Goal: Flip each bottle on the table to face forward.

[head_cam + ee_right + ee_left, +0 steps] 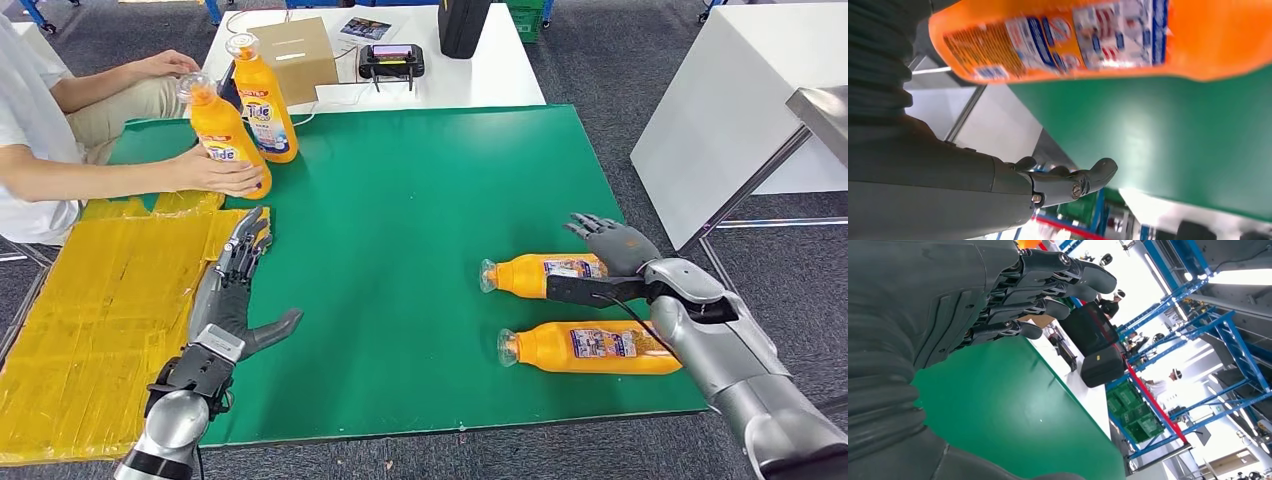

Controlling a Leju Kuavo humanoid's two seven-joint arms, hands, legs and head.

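The right hand hovers with fingers spread and holds nothing, poised just above the base end of the farther lying bottle near the right edge of the green mat. To do this step well, it should lower over the body near the label, wrap the fingers fully round, and roll the bottle about its own length without nudging the nearer lying bottle just beside it. Both lie on their sides, long axes running across the table, caps pointing toward the robot's left. The left hand is raised, fingers extended and holding nothing, at the mat's left edge. Two upright bottles stand at the far left, a person's hand on one.
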